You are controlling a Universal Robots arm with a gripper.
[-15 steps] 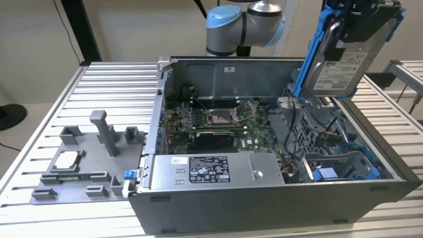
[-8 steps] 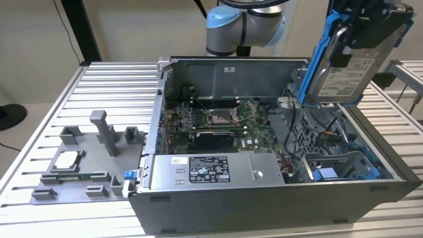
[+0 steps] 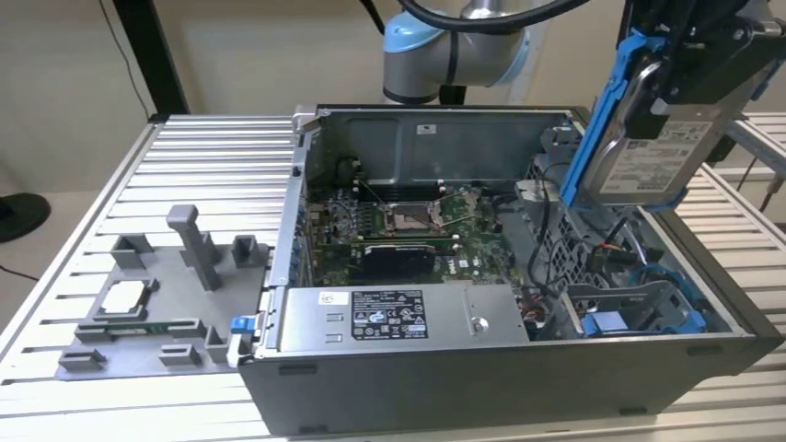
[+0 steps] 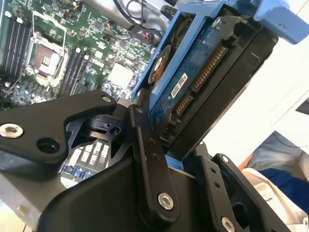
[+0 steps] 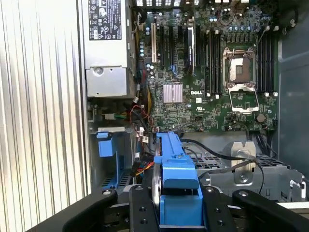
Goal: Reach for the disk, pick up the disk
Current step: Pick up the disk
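The gripper (image 5: 178,208) pinches the disk (image 3: 639,138), held high above the computer case (image 3: 491,368); a loose grip could drop it into the case (image 5: 207,87).

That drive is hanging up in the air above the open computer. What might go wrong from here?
Two risks, as guesses. The gripper holds the disk by one end only, so the disk might slip and fall into the open case. Loose cables lie just beneath it; the blue bracket may snag them.

Black fingers (image 4: 145,159) clamp the blue-bracketed disk (image 4: 193,82) above the drive-bay end of the case.
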